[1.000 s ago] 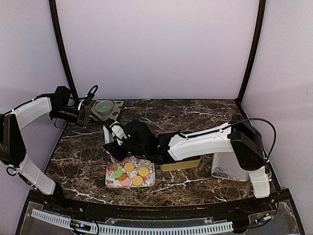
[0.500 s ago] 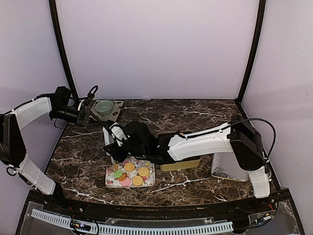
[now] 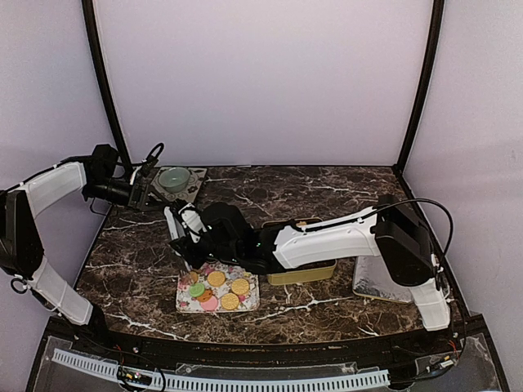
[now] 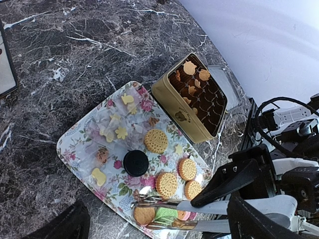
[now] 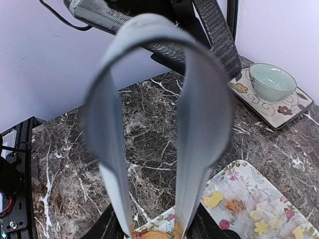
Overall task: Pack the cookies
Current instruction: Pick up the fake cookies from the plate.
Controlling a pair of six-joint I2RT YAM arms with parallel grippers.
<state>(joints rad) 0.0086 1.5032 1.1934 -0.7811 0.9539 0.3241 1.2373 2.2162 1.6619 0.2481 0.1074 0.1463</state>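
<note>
golden-yellow dotted cookies, one green cookie, one near-black cookie, white tray printed with pink flowers, gold tin, dark white-veined marble table, pale green bowl, grey tongs

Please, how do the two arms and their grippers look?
Both arms have white shells and black joints: left arm, right arm. A thin black cable loops over the right elbow. The right gripper has dark ribbed fingers.
</note>
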